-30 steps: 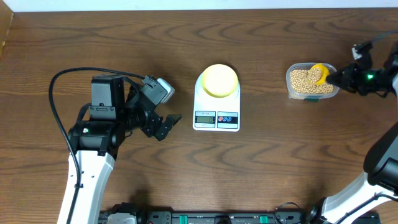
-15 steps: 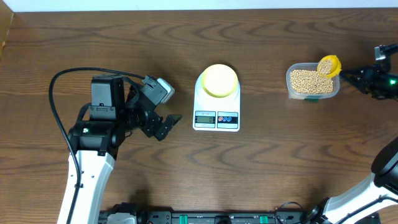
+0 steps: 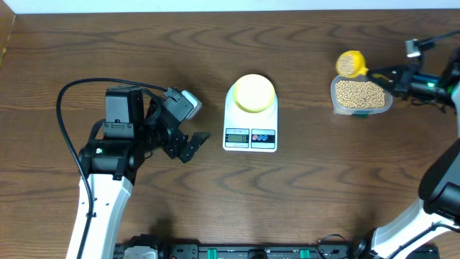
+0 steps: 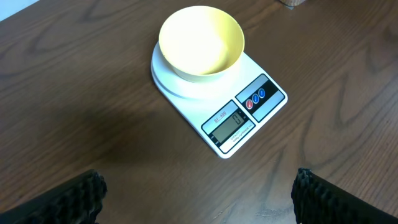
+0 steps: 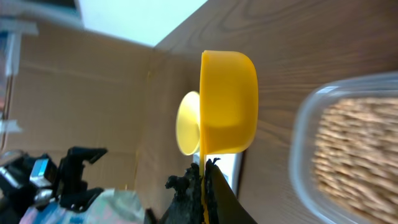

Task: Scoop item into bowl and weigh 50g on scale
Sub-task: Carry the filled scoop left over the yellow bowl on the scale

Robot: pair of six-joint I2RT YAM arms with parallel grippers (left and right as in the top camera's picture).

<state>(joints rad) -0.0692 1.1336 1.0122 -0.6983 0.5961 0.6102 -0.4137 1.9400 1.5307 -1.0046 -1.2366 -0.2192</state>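
Yellow scoop (image 5: 230,102) with beans (image 3: 348,65), handle pinched tight in right gripper (image 3: 388,73), by tub (image 3: 333,97). Left gripper (image 3: 194,146) 2 fingers (image 4: 68,196) wide apart, empty.

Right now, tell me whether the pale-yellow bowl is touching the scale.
Touching. The left wrist view shows the bowl resting directly on the scale, its base meeting the white platform with no gap.
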